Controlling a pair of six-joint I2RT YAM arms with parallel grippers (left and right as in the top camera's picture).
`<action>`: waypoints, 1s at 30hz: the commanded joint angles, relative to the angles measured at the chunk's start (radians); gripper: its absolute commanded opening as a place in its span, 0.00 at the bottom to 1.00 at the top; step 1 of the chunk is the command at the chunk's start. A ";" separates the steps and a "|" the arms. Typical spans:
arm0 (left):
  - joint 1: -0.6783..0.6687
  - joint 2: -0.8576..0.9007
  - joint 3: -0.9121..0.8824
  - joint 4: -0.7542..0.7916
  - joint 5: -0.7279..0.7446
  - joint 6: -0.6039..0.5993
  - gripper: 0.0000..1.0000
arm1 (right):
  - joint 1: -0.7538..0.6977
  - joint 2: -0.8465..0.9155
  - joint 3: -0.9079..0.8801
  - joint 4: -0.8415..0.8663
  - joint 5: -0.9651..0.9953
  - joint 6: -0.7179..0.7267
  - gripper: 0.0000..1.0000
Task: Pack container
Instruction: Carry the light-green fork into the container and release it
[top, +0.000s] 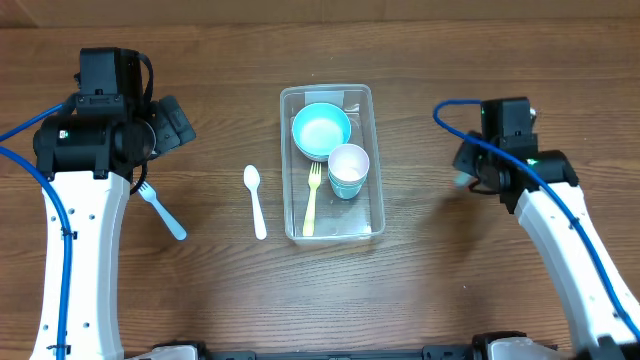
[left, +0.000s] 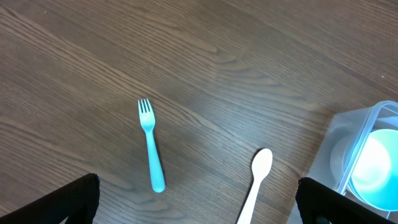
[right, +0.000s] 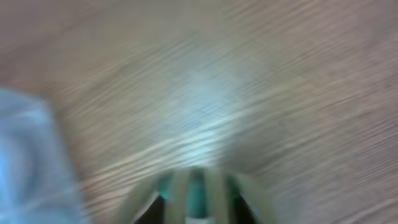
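Observation:
The clear container (top: 368, 128) stands at the table's middle. It holds a teal bowl (top: 320, 130), a pale cup (top: 348, 170) and a yellow fork (top: 312, 200). A white spoon (top: 255, 200) and a blue fork (top: 160, 208) lie on the table to its left. My left gripper (top: 172, 122) is open and empty above them; its view shows the blue fork (left: 150, 146), the spoon (left: 256, 183) and the container's corner (left: 348, 124). My right gripper (top: 462, 178) is right of the container, shut on a pale pronged utensil (right: 198, 193), which is blurred.
The wooden table (top: 450, 290) runs on all sides. In the blurred right wrist view the container (right: 28, 155) shows as a pale shape at the left edge.

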 joint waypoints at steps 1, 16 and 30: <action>0.005 -0.010 0.010 0.001 0.007 -0.018 1.00 | 0.107 -0.064 0.103 -0.052 -0.014 -0.006 0.17; 0.005 -0.010 0.010 0.001 0.007 -0.018 1.00 | 0.745 0.018 0.133 0.126 -0.076 0.085 0.17; 0.005 -0.010 0.010 0.001 0.007 -0.018 1.00 | 0.745 0.247 0.132 0.161 -0.098 0.032 0.20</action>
